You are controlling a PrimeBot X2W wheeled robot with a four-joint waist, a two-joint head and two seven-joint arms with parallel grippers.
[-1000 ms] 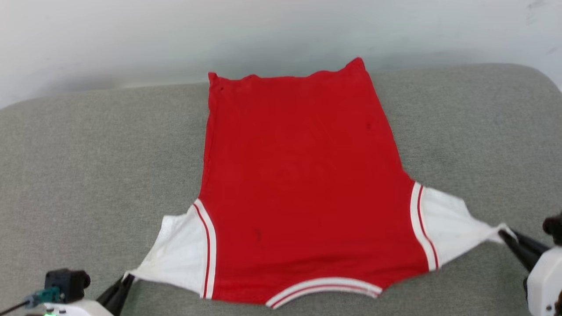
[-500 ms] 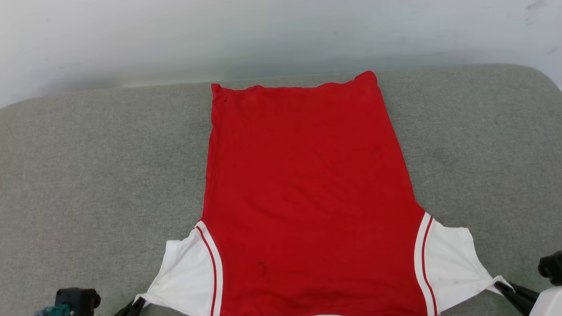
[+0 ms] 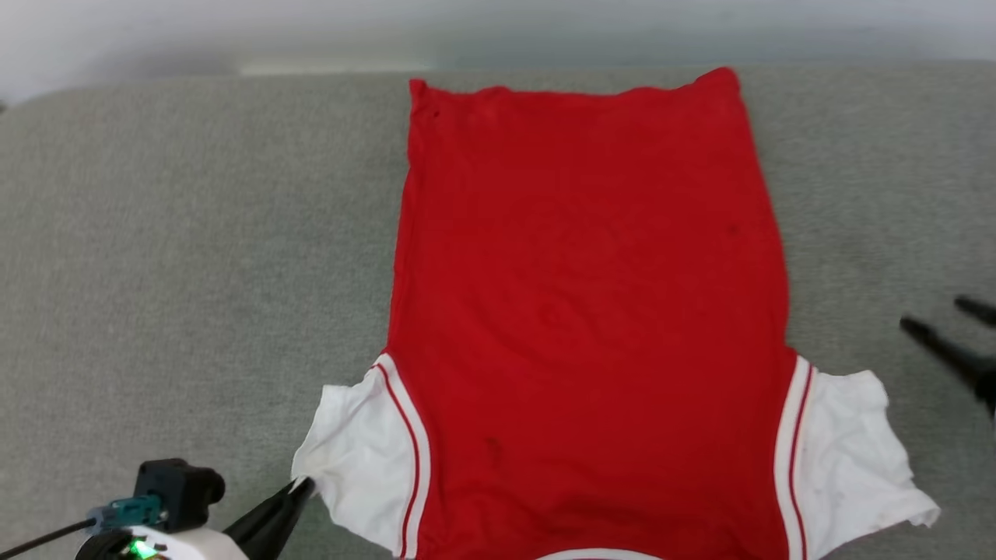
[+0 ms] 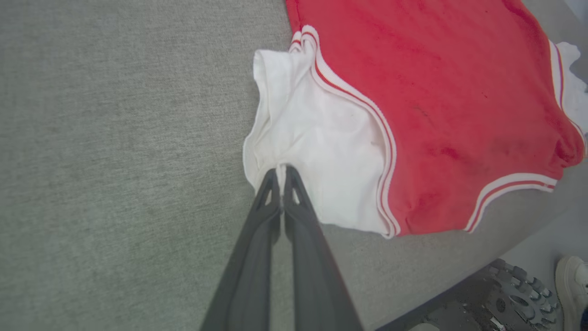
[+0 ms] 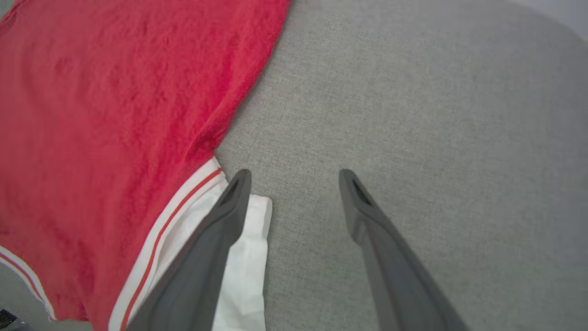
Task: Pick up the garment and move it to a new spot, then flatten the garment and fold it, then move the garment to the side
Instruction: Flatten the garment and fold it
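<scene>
The garment is a red shirt with white short sleeves and red-white striped trim, lying flat and plain side up on the grey cushioned surface. My left gripper at the lower left is shut on the tip of the garment's left white sleeve; in the left wrist view the left gripper pinches a fold of that sleeve. My right gripper hovers open at the right edge, up and to the right of the right white sleeve. In the right wrist view the right gripper holds nothing, with the garment to its left.
The grey surface's far edge meets a pale wall. In the left wrist view the near edge drops to a floor with a dark toothed metal part and a white shoe. Bare grey cushion lies on both sides of the garment.
My right gripper has opened, let go of the right sleeve and moved up and away from it; the sleeve now lies slack. The head camera has shifted. The left gripper still pinches its sleeve.
</scene>
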